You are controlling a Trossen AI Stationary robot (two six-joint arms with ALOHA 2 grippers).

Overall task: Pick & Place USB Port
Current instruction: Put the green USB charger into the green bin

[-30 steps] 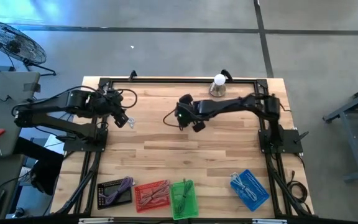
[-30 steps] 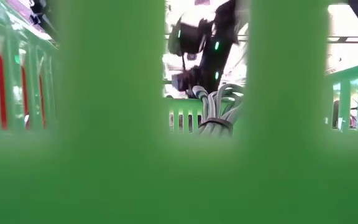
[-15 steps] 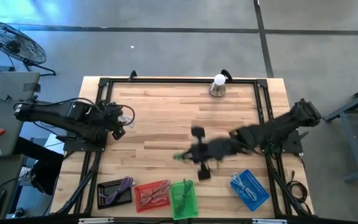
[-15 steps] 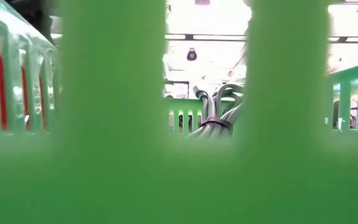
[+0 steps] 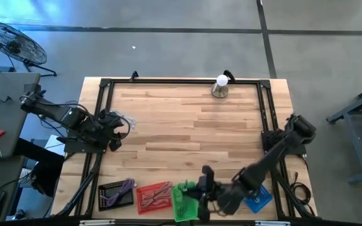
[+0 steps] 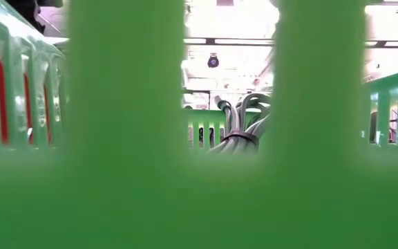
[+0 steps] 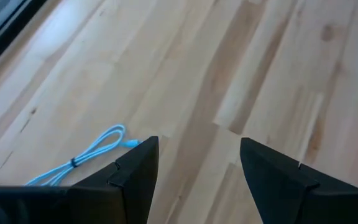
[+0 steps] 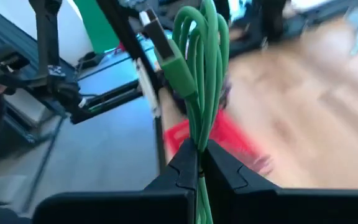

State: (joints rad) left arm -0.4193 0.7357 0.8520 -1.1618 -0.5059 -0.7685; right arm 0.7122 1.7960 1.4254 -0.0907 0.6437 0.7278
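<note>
My right gripper (image 5: 192, 193) is at the table's near edge, over the green basket (image 5: 182, 204), shut on a coiled green USB cable (image 8: 199, 81) whose plug (image 8: 161, 36) sticks out at the coil's far end. My left gripper (image 5: 114, 137) is open and empty at the table's left edge, well above the wood. A light-blue cable (image 7: 89, 155) lies on the table beside it and also shows in the high view (image 5: 126, 120). In the low view the green basket's bars (image 6: 123, 104) fill the picture, with a grey cable bundle (image 6: 237, 131) behind them. My right gripper pinches the green cable's bundled strands (image 8: 197, 138) between its two fingers, near one end of the coil. The coil reaches out past the fingertips with its plug at the free end, lifted clear of the table.
Along the near edge stand a black basket (image 5: 115, 193), a red basket (image 5: 154, 196), the green one and a blue basket (image 5: 256, 194), each with cables. A small metal stand with a white ball (image 5: 220, 86) is at the far edge. Bare wood (image 5: 187, 125) lies between.
My right gripper has swept from the table's far middle to the near edge, carrying the green cable, and now hangs over the green basket. My left arm has moved only a little toward the near edge and down, still near the light-blue cable.
</note>
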